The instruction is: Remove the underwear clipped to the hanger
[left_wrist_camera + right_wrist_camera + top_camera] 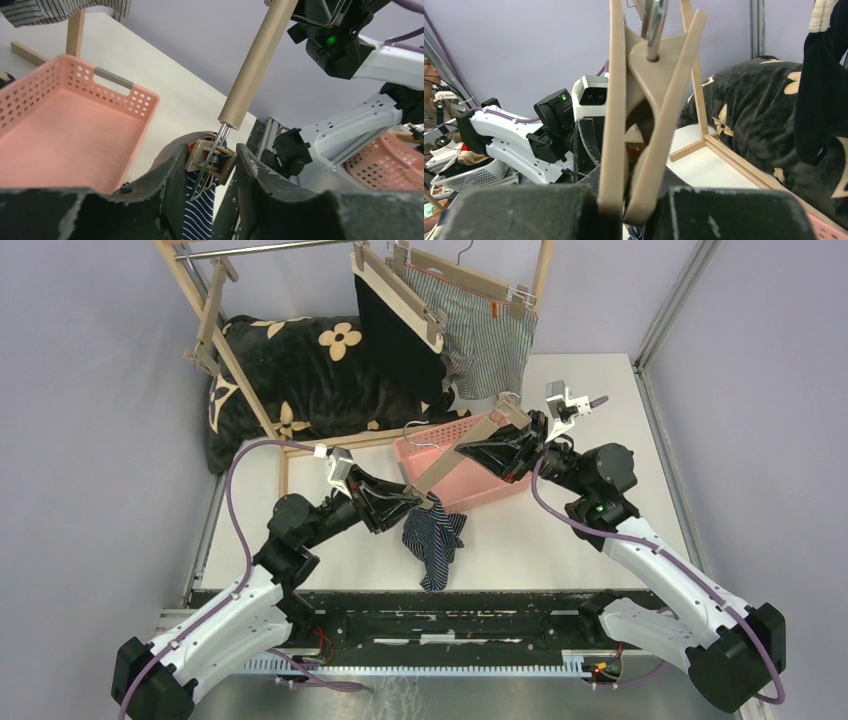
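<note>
The navy underwear with thin pale stripes (435, 545) hangs from one clip of a wooden hanger (437, 477) held slantwise above the table. My left gripper (422, 502) is closing on that clip (212, 160), with the striped cloth (200, 215) hanging below between the fingers. My right gripper (478, 445) is shut on the hanger's other clip. The black underwear (400, 335) and the grey-and-white striped underwear (490, 340) with an orange tag hang clipped to hangers on the rack at the back.
A pink perforated basket (455, 465) sits under the held hanger, also in the left wrist view (65, 125). A black floral blanket (300, 380) lies inside the wooden rack frame (245, 380) at the back left. Metal posts stand at the right rear.
</note>
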Controlling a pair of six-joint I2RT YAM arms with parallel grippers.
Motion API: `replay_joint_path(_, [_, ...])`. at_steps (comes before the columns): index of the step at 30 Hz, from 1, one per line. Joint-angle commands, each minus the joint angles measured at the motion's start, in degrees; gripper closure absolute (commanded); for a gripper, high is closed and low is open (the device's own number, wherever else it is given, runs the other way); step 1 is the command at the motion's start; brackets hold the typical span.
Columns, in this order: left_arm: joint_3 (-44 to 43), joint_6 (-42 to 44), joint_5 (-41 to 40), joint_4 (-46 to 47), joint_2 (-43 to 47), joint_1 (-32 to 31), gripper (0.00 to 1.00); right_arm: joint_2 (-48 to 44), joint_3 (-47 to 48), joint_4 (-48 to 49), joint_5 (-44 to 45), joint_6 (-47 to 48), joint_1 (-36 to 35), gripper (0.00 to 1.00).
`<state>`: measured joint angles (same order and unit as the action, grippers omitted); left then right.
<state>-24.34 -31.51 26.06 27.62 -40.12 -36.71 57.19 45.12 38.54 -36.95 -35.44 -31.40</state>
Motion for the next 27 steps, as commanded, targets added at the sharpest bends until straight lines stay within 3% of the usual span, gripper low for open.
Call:
replay_joint_path(1, [-1.0,-0.57,3.42,4.12,-1.18,-0.16,0.67,0.0,2.33,3.22,0.96,-0.23,-0.06,0.99])
replay_joint_path(3, [-1.54,-0.66,3.6,3.92,-1.65,-0.12,0.91,0.1,2.26,3.16,0.98,-0.24,-0.04,0.99])
replay_joint_path(4, [-1.66,-0.58,3.5,3.79,-1.63,-0.12,0.97,0.11,2.24,3.15,1.0,-0.24,-0.05,0.99])
replay_joint_path(7, [-1.83,-0.25,3.47,3.23,-1.33,-0.12,0.97,-0.01,2.16,2.97,0.91,-0.18,-0.04,0.99])
replay_joint_path(8, [-2.15,-0.04,3.42,2.74,-1.16,-0.14,0.96,-0.05,2.16,2.8,0.84,-0.04,-0.04,0.99])
replay_joint_path(10, [-3.01,0.58,2.89,1.03,-0.67,-0.12,0.74,-0.22,2.16,2.4,0.73,0.25,-0.07,0.99])
replay_joint_path(11, [-3.4,0.71,2.38,0.44,-0.28,-0.12,0.58,-0.18,2.16,2.27,0.66,0.28,-0.07,0.99])
replay_joint_path(16, [-5.64,2.9,0.55,-1.71,1.77,-0.11,0.17,-0.28,2.16,2.22,0.08,-0.12,-0.06,0.99])
replay_joint_path(19, [-6.88,4.57,-0.28,-2.65,1.78,-0.13,0.17,-0.23,2.17,2.6,-0.39,-0.64,-0.07,0.99])
replay_joint_path(23, [-7.98,5.24,0.53,-2.63,0.45,-0.17,0.3,-0.06,2.23,2.77,-0.68,-1.07,-0.07,0.99])
replay_joint_path(27, [-8.03,5.45,2.08,-1.67,-1.35,-0.16,0.31,0.07,2.2,3.58,-0.82,-1.88,-0.12,0.99])
